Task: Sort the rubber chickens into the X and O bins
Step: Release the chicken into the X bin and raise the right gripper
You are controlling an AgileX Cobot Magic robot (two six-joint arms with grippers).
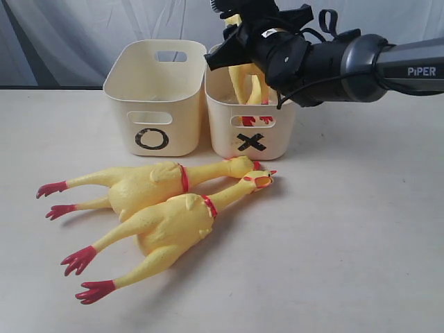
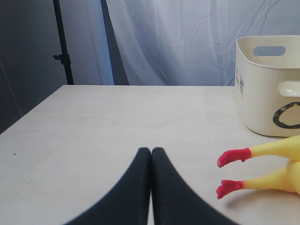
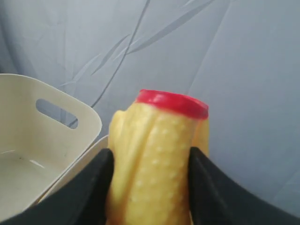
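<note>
Cream X bin (image 1: pixel 226 132), O bin (image 1: pixel 125 104); PiPER (image 1: pixel 422 71)

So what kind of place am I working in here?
Likely a lab or staged test setup: a plain pale tabletop, a draped grey backdrop cloth behind it, and a black stand pole.

O bin (image 1: pixel 132 104), X bin (image 1: pixel 229 119), PiPER arm (image 1: pixel 409 59)

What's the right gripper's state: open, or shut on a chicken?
Shut on a rubber chicken: the right gripper has both fingers pressed against its body, above the X bin.
</note>
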